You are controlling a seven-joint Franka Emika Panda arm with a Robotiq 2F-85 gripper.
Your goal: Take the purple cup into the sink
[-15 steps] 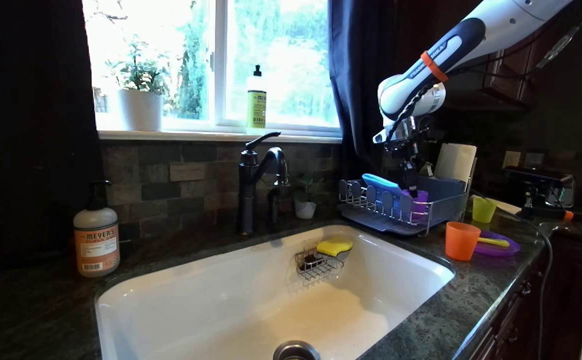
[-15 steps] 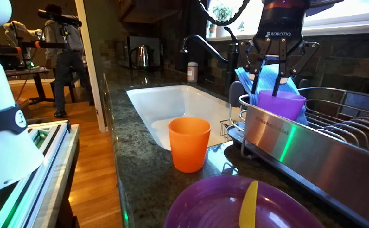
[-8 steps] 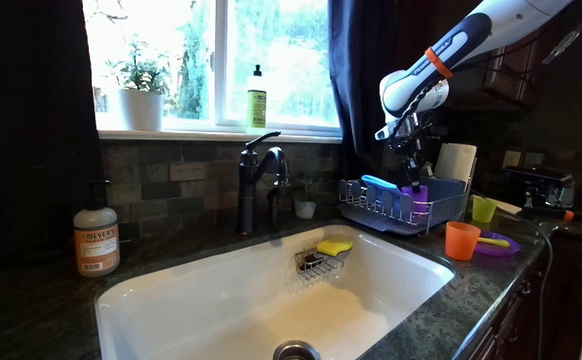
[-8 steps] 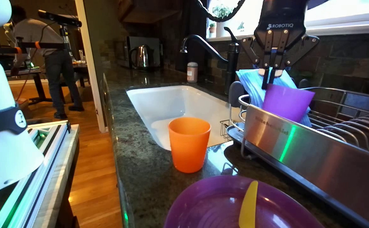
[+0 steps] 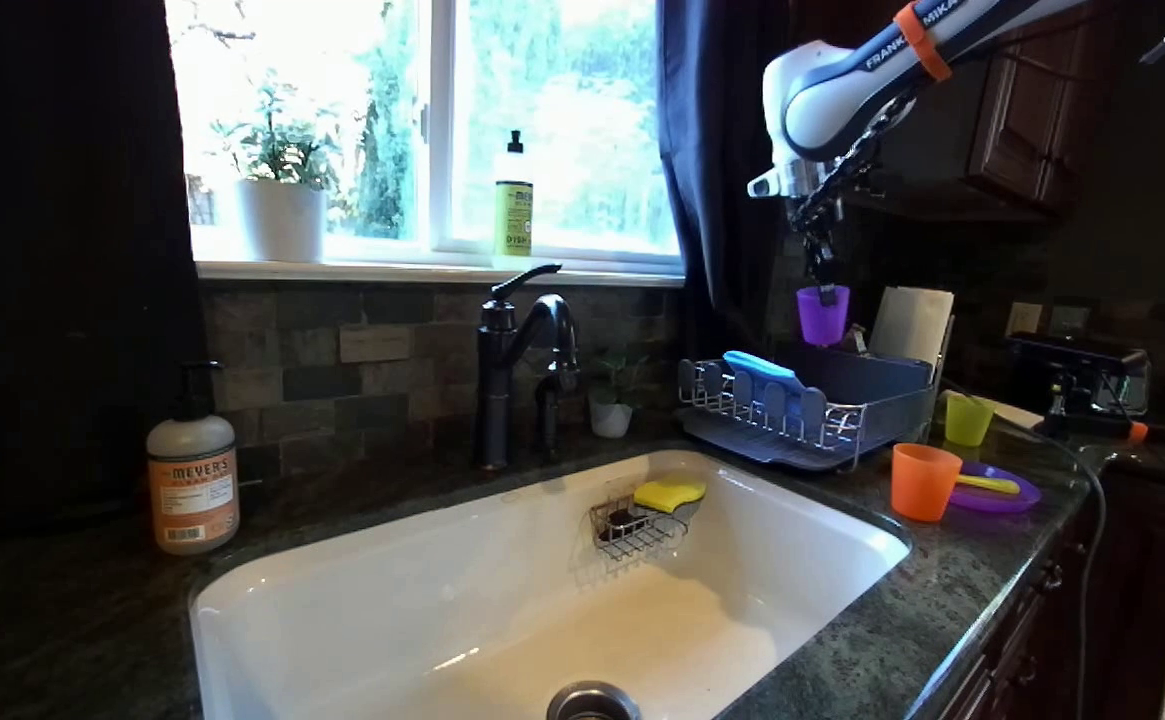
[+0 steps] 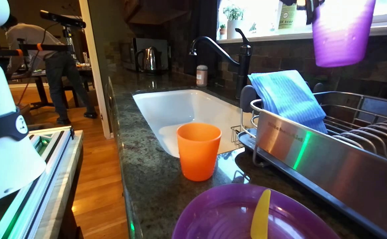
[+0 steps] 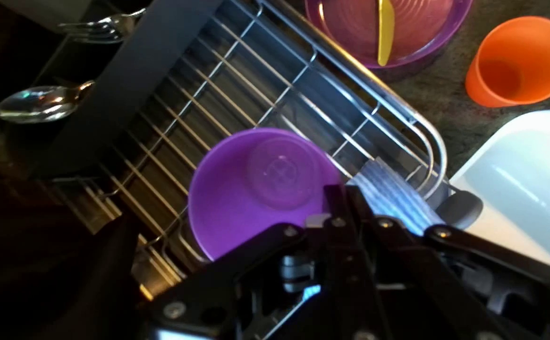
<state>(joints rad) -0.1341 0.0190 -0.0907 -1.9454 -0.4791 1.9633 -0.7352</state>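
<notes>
The purple cup (image 5: 824,318) hangs upright in the air above the dish rack, and it shows large at the top right of an exterior view (image 6: 343,36). My gripper (image 5: 826,285) is shut on the cup's rim, one finger inside and one outside. In the wrist view the gripper's fingertips (image 7: 345,189) pinch the wall of the purple cup (image 7: 256,189), which looks empty. The white sink (image 5: 502,590), with its drain and dark faucet, lies lower and to the side of the cup. Part of the sink also shows in the wrist view (image 7: 529,184).
The dish rack (image 6: 289,142) holds a folded blue cloth (image 6: 291,99). An orange cup (image 6: 198,152) and a purple dish (image 6: 220,212) with a yellow knife stand on the counter beside it. The dark faucet (image 5: 495,380) rises behind the sink. A wire caddy with a yellow sponge (image 5: 669,493) hangs inside it.
My gripper, open around the cup's rim one second ago, closed on it. The purple cup has risen out of the dish rack with the gripper. The blue cloth stayed in the rack.
</notes>
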